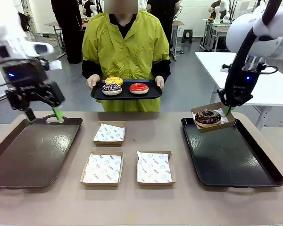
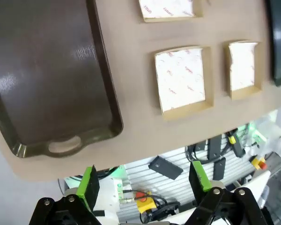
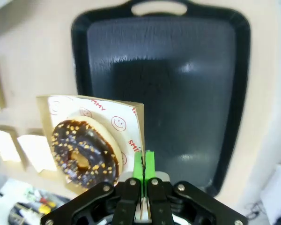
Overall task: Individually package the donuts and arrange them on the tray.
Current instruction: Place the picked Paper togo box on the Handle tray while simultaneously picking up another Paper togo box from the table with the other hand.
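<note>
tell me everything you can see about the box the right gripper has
A shallow brown cardboard box lined with white paper printed in red. A chocolate donut with pale bits sits in it. The right gripper is shut on one side wall, pinching it between its green pads. The box hangs slightly tilted over the far left corner of the black tray; it does not touch the tray.

Qty 4: yellow donut (image 1: 114,80), sprinkled donut (image 1: 112,88), red donut (image 1: 139,88) at 12 o'clock, choc donut (image 1: 207,117) at 2. Qty 4: 3 paper-lined boxes (image 1: 102,168) at 6, filled box (image 1: 198,112) at 2. Qty 3: brown tray (image 1: 19,160) at 9, black tray (image 1: 236,165) at 3, person's tray (image 1: 127,96) at 12.
</note>
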Controlling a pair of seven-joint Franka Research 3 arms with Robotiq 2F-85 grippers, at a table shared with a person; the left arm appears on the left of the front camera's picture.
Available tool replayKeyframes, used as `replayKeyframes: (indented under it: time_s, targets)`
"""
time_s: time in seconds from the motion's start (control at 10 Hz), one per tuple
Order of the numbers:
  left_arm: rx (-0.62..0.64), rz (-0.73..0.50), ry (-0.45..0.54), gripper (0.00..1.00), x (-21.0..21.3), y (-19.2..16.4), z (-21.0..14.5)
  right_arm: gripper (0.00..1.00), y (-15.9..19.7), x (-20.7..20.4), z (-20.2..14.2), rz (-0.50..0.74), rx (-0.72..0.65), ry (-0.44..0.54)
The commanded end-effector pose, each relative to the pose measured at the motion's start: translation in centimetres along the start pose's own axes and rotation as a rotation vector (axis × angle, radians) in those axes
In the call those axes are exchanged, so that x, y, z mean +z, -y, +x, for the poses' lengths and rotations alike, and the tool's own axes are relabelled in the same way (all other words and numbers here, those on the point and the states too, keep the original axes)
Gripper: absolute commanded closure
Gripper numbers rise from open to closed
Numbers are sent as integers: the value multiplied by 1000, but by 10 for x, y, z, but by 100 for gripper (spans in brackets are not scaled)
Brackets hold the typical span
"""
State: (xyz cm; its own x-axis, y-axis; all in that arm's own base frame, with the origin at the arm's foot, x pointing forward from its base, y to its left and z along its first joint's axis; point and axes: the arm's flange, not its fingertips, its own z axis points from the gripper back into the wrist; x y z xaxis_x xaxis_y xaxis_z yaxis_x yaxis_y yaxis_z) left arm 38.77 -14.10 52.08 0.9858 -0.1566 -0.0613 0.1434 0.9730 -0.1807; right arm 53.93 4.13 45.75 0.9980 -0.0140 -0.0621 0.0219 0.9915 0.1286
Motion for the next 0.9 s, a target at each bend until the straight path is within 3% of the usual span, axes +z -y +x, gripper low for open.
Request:
replayKeyframes:
  time_s: [0.0,0.2,0.4,0.8]
  targets:
    - [68,86,20,0,-34,16,16,99,2,-16,14,42,20,0]
    - [117,136,64,0,-72,37,14,99,6,-26,25,49,2,-20]
    - [119,87,118,0,-97,58,8,99,2,-24,12,11,-5,-16]
    - [91,95,71,0,-137,71,0,99,2,-24,12,11,-5,-16]
